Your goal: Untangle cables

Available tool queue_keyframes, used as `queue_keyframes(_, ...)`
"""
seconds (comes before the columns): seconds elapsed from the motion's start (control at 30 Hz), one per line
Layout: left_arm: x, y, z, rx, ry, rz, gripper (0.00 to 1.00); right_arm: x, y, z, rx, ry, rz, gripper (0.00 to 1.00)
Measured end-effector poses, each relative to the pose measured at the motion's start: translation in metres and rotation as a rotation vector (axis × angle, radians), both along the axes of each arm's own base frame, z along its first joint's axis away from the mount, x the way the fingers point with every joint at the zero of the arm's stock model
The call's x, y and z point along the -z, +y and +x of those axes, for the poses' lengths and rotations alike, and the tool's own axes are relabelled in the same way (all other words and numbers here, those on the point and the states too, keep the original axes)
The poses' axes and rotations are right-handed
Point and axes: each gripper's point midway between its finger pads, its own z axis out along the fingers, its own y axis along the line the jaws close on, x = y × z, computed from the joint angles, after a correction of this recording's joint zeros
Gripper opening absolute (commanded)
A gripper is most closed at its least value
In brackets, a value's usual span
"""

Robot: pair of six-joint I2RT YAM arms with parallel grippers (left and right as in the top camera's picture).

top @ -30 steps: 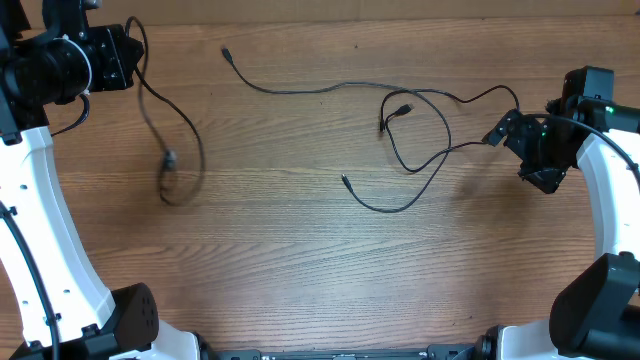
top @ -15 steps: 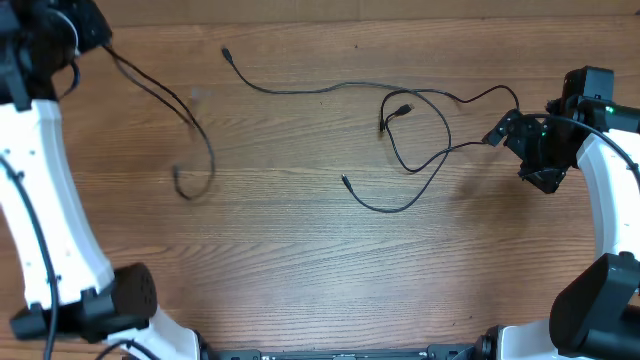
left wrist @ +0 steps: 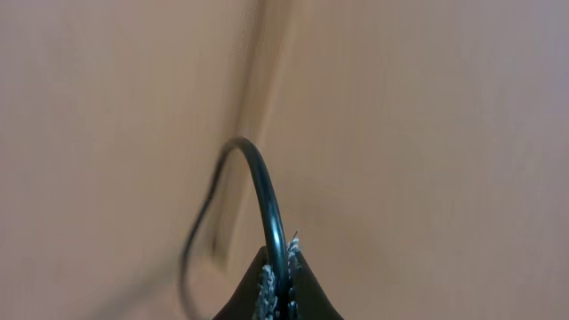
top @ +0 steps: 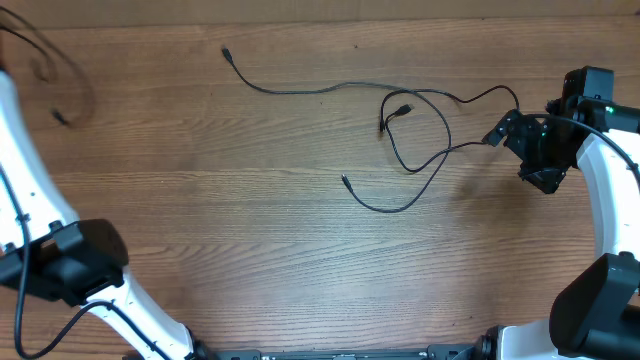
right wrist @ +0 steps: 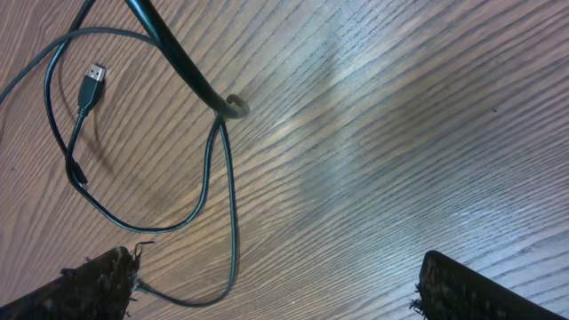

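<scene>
- Right gripper: jaws spread wide and empty, hovering just right of the tangled loop of cables.
- Left gripper: jaws pinched on one separate cable, well left of the loop, toward the far corner.
- Likely step: separating strands. Next, the loop's crossing needs a pinch, then a pull apart.

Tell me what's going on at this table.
Two robot arms are sorting out a tangle on a wooden table. The left claw is shut on one cable, held off at the far left edge, apart from the rest. The right claw hangs open, holding nothing, by the right end of the other cables, which lie looped across each other mid-table.
</scene>
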Motion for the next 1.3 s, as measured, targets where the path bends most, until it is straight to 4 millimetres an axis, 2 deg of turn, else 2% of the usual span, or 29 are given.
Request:
queue_keyframes(0.03, -0.013, 0.005, -0.004, 0.004, -0.038, 0.017, 0.04, 0.000, 0.000, 0.000, 0.000, -0.001, 0.000, 1.00)
queue_keyframes(0.1, -0.022, 0.005, -0.006, 0.028, -0.060, 0.026, 0.04, 0.000, 0.000, 0.000, 0.000, 0.000, 0.000, 1.00)
queue_keyframes(0.17, -0.010, -0.003, 0.002, 0.064, -0.030, 0.006, 0.04, 0.000, 0.000, 0.000, 0.000, 0.000, 0.000, 1.00)
queue_keyframes(0.23, 0.015, -0.009, 0.017, 0.098, 0.023, -0.028, 0.04, 0.000, 0.000, 0.000, 0.000, -0.001, 0.000, 1.00)
queue_keyframes(0.27, 0.035, -0.011, 0.026, 0.113, 0.059, -0.050, 0.04, 0.000, 0.000, 0.000, 0.000, 0.000, 0.000, 1.00)
queue_keyframes(0.33, 0.087, -0.011, 0.047, 0.139, 0.152, -0.107, 0.04, 0.000, 0.000, 0.000, 0.000, 0.000, 0.000, 1.00)
queue_keyframes(0.4, 0.151, -0.013, 0.064, 0.169, 0.266, -0.179, 0.04, 0.000, 0.000, 0.000, 0.000, 0.000, 0.000, 1.00)
queue_keyframes(0.43, 0.190, -0.014, 0.072, 0.184, 0.332, -0.226, 0.04, 0.000, 0.000, 0.000, 0.000, 0.000, 0.000, 1.00)
queue_keyframes(0.47, 0.230, -0.015, 0.075, 0.192, 0.400, -0.280, 0.04, 0.000, 0.000, 0.000, 0.000, 0.000, 0.000, 1.00)
queue_keyframes(0.53, 0.287, -0.018, 0.075, 0.191, 0.492, -0.367, 0.04, 0.000, 0.000, 0.000, 0.000, -0.001, -0.001, 1.00)
queue_keyframes(0.63, 0.354, -0.021, 0.068, 0.168, 0.594, -0.486, 0.04, 0.000, 0.000, 0.000, 0.000, -0.001, 0.000, 1.00)
queue_keyframes(0.67, 0.366, -0.021, 0.066, 0.162, 0.607, -0.510, 0.04, 0.000, 0.000, 0.000, 0.000, -0.001, 0.000, 1.00)
queue_keyframes(0.73, 0.379, -0.020, 0.064, 0.147, 0.617, -0.541, 0.04, 0.000, 0.000, 0.000, 0.000, -0.001, 0.000, 1.00)
queue_keyframes(0.87, 0.381, -0.006, 0.056, 0.077, 0.598, -0.586, 0.04, 0.000, 0.000, 0.000, 0.000, -0.001, 0.000, 1.00)
queue_keyframes(1.03, 0.379, 0.031, 0.037, -0.039, 0.554, -0.624, 0.04, 0.000, 0.000, 0.000, 0.000, -0.001, 0.000, 1.00)
queue_keyframes(1.17, 0.362, 0.068, 0.027, -0.077, 0.469, -0.633, 0.06, 0.000, 0.000, 0.000, 0.000, -0.001, 0.000, 1.00)
queue_keyframes(1.2, 0.354, 0.073, 0.029, -0.061, 0.435, -0.637, 0.15, 0.000, 0.000, 0.000, 0.000, 0.000, 0.000, 1.00)
queue_keyframes(1.23, 0.346, 0.079, 0.030, -0.045, 0.401, -0.640, 0.32, 0.000, 0.000, 0.000, 0.000, -0.001, 0.000, 1.00)
queue_keyframes(1.27, 0.337, 0.084, 0.032, -0.019, 0.366, -0.642, 0.53, 0.000, 0.000, 0.000, 0.000, -0.001, 0.000, 1.00)
queue_keyframes(1.3, 0.328, 0.087, 0.035, 0.014, 0.330, -0.649, 0.80, 0.000, 0.000, 0.000, 0.000, -0.001, 0.000, 1.00)
